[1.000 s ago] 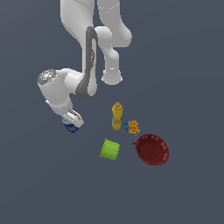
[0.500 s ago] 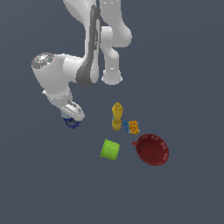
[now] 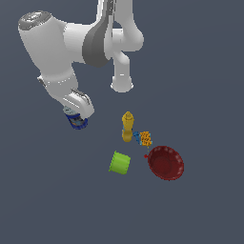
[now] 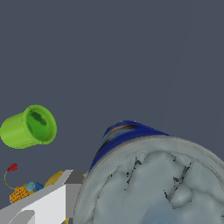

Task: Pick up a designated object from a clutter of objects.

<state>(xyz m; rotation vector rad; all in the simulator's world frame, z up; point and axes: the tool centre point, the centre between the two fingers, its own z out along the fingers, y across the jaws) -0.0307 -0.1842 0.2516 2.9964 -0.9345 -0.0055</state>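
The designated object, a dark-blue can [image 3: 76, 122] with a grey lid, sits between the fingers of my gripper [image 3: 77, 118], which is shut on it, at the exterior view's left. Part of the can is hidden by the hand there. In the wrist view the can [image 4: 124, 133] fills the near corner, lid facing the camera, beside one white finger [image 4: 46, 204]. The rest of the clutter of objects lies apart toward the exterior view's right: a yellow bottle [image 3: 127, 126], a lime-green cup [image 3: 119, 162], an orange-and-blue box [image 3: 144, 138] and a dark red bowl [image 3: 165, 162].
The green cup [image 4: 29, 127] lies on its side with its mouth showing in the wrist view, and the box [image 4: 22, 191] shows beyond the finger. My arm's white base post [image 3: 122, 76] stands behind the clutter. The floor is plain dark grey.
The arm has risen and the gripper has gone upward in the exterior view with the blue can in it. The other objects have not moved.
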